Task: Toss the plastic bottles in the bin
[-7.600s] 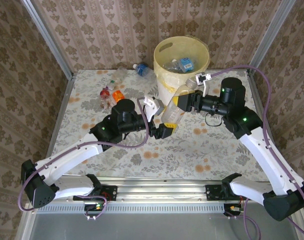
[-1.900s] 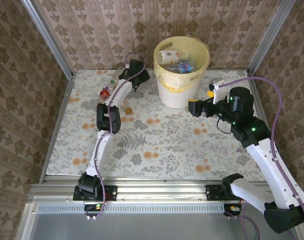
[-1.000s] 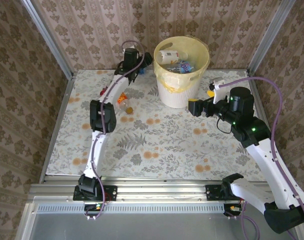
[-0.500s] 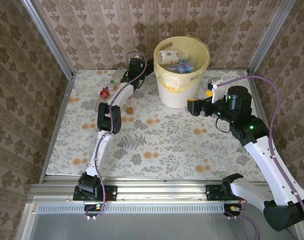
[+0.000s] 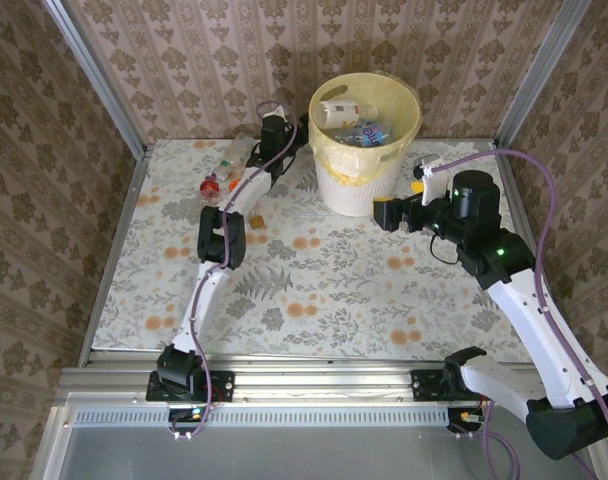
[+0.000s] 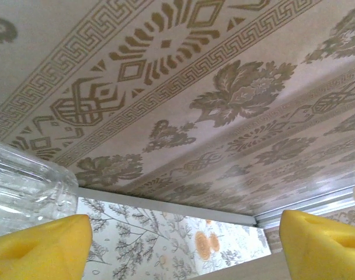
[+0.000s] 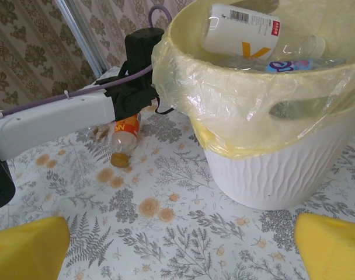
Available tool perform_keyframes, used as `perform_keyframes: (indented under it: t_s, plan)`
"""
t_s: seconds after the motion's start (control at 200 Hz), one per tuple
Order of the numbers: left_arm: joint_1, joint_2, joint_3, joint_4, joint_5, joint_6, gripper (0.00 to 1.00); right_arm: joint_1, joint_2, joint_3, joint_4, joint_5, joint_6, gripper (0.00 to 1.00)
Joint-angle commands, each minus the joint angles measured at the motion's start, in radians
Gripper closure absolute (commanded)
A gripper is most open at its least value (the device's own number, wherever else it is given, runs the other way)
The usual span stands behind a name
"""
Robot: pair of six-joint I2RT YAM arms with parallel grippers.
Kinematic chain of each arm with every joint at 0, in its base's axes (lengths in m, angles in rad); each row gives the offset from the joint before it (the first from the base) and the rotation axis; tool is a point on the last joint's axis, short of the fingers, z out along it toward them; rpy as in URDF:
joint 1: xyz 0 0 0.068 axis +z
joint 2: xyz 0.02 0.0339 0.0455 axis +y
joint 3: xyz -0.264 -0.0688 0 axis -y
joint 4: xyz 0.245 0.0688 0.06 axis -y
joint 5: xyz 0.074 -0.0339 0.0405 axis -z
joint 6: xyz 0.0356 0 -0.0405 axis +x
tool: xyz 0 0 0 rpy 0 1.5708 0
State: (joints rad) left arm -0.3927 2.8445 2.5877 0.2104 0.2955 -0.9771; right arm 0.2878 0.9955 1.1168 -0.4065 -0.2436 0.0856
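**Left end effector.** The left end effector (image 6: pixel 183 248) has its yellow pads (image 6: pixel 40 248) set wide apart, clamped on nothing. A clear bottle (image 6: pixel 23 189) lies against the left-hand pad at the left edge of the wrist view, not between the two pads. The far wall and the far edge of the counter (image 5: pixel 314 290) lie straight ahead of it.

**Step in hand (judgement).** This appears to be the pick-up of a bottle at the far edge, just left of the bin (image 5: pixel 349 190).
- The bottle sits off-centre. The end effector should shift left until the body lies midway between the pads before it closes.
- A thin clear bottle may crush or squirt out, so it should close across the fuller body rather than a tapered end.
- The bin rim is near on the right. Lift well above it before swinging across, and release over the opening.

**Left arm pose.** The left arm (image 5: pixel 209 290) is stretched nearly straight from its near-left base to the far edge, with its wrist beside the bin's left rim.

**Right side.** The right end effector (image 7: pixel 180 251) is also spread and holds nothing. It faces the bin from the near right.

**Task items.** A white-labelled bottle (image 7: pixel 247 35) and others lie in the bin. An orange-labelled bottle (image 7: pixel 125 140) and a red-capped bottle (image 5: pixel 212 186) lie on the counter to its left.
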Motion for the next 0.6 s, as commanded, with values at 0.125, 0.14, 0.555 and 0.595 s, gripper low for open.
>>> perform_keyframes:
  t_s: [0.125, 0.14, 0.555, 0.595]
  plan:
    - [-0.017, 0.075, 0.053, 0.101, 0.109, -0.089, 0.16, -0.001, 0.007, -0.014, 0.014, 0.012, 0.002, 0.00]
    - [-0.018, 0.074, 0.050, 0.102, 0.115, -0.091, 0.16, 0.000, 0.008, -0.013, 0.012, 0.012, 0.002, 0.00]
    - [-0.037, 0.104, 0.024, 0.165, 0.107, -0.135, 0.11, 0.000, 0.032, -0.004, 0.014, 0.010, 0.005, 0.00]
    - [-0.038, 0.114, 0.031, 0.162, 0.090, -0.137, 0.10, -0.001, 0.034, -0.003, 0.015, 0.009, 0.005, 0.00]
